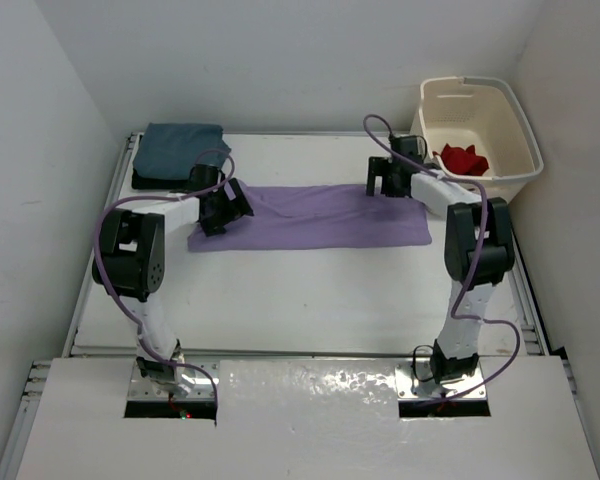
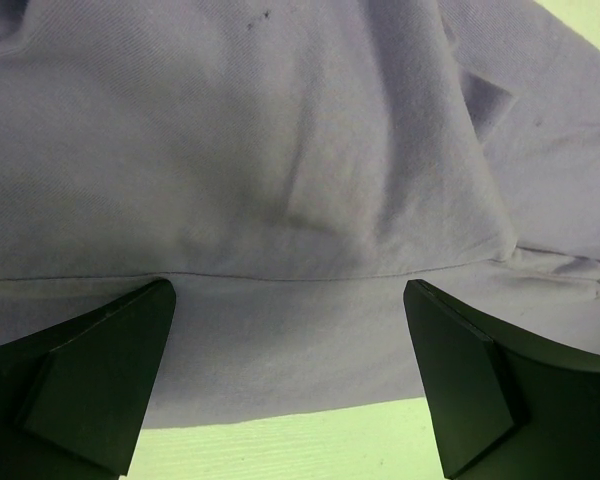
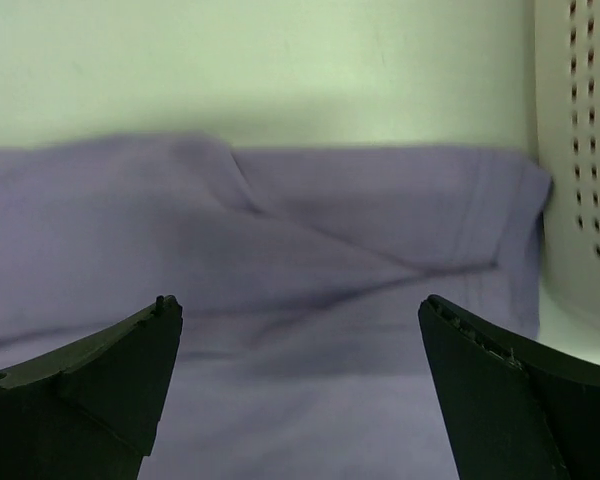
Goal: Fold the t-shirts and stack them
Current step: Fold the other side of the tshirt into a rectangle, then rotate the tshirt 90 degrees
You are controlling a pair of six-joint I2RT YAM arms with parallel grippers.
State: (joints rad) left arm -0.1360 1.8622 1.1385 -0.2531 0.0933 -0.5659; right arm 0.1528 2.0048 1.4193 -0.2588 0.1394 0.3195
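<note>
Lavender t-shirt is laid out across the table, with the left gripper and right gripper held wide open over its ends (a red t-shirt is seen in the cream basket).

Quick tally. T-shirts: four total. One purple shirt, one teal-blue shirt, one black shirt (only dark edge showing, so fairly sure), one red shirt. Laundry basket: one. Table: one. Arms: two. Grippers: two, left gripper plus right gripper, two fingers each, four fingers all told. Purple cables: two, one per arm.
</note>
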